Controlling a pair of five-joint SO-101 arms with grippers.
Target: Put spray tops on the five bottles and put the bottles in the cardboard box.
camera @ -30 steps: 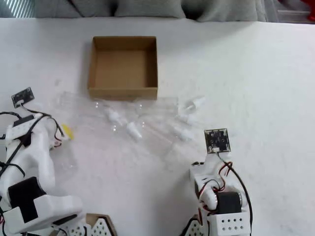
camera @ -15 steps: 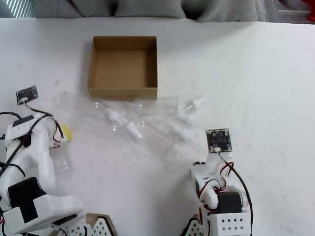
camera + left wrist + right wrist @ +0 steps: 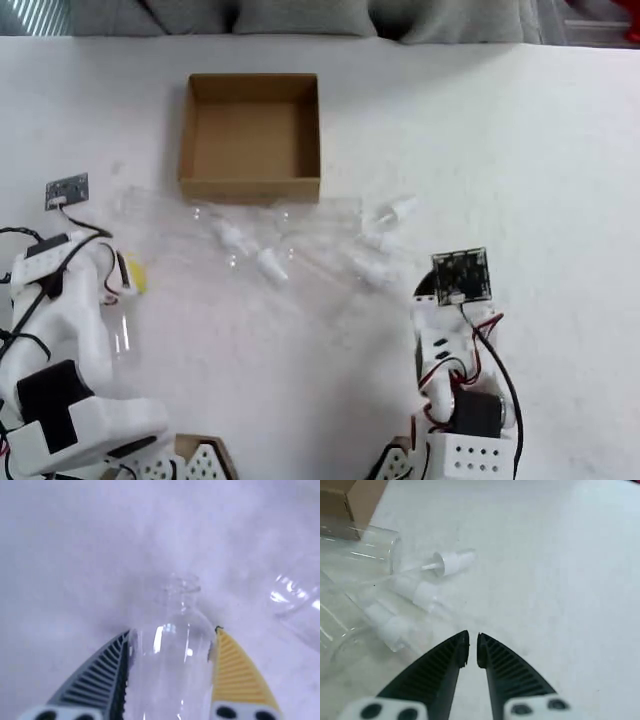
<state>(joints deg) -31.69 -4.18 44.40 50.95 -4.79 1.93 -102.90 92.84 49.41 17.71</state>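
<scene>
Left hand [image 3: 171,632] grips a clear bottle [image 3: 170,680] across its body, ribbed jaws either side, open neck pointing out over the worktop [image 3: 75,540]. It looks light, thin-walled and slick, so a gentle mid-body squeeze seems safest. Right hand [image 3: 471,649], jaws pinched nearly together on nothing, hovers near the spray tops [image 3: 451,562]: small, stiff, probably best taken at the collar. Cardboard box [image 3: 250,187] sits beyond.

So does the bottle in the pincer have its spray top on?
No, it's off. The clear bottle held in the left pincer shows a bare, open neck with nothing screwed on.
</scene>
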